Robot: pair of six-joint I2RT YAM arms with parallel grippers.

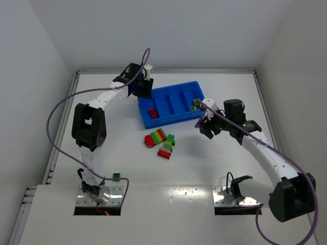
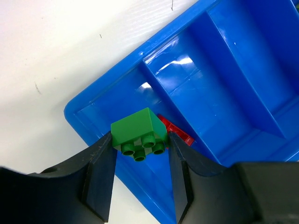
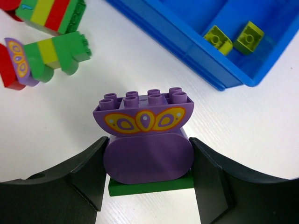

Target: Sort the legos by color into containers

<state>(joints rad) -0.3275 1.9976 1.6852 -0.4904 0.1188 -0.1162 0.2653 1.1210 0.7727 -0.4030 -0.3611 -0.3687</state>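
Note:
My left gripper (image 2: 140,145) is shut on a green brick (image 2: 138,127), studs toward the camera, over the left end compartment of the blue tray (image 2: 224,70). A red brick (image 2: 181,134) lies in that compartment, also visible from above as the red brick (image 1: 153,113). My right gripper (image 3: 147,145) is shut on a purple stack (image 3: 145,119): a patterned curved brick on a rounded purple one, with a green plate (image 3: 149,186) at its base. It hovers by the tray's (image 1: 168,122) right front corner. Two yellow-green bricks (image 3: 218,39) lie in the right end compartment.
Two striped multicolour stacks lie on the table in front of the tray: a red-yellow-green one (image 1: 156,138) and a green-yellow-purple-red one (image 1: 167,146). A small green piece (image 1: 116,176) sits near the left arm's base. White walls enclose the table.

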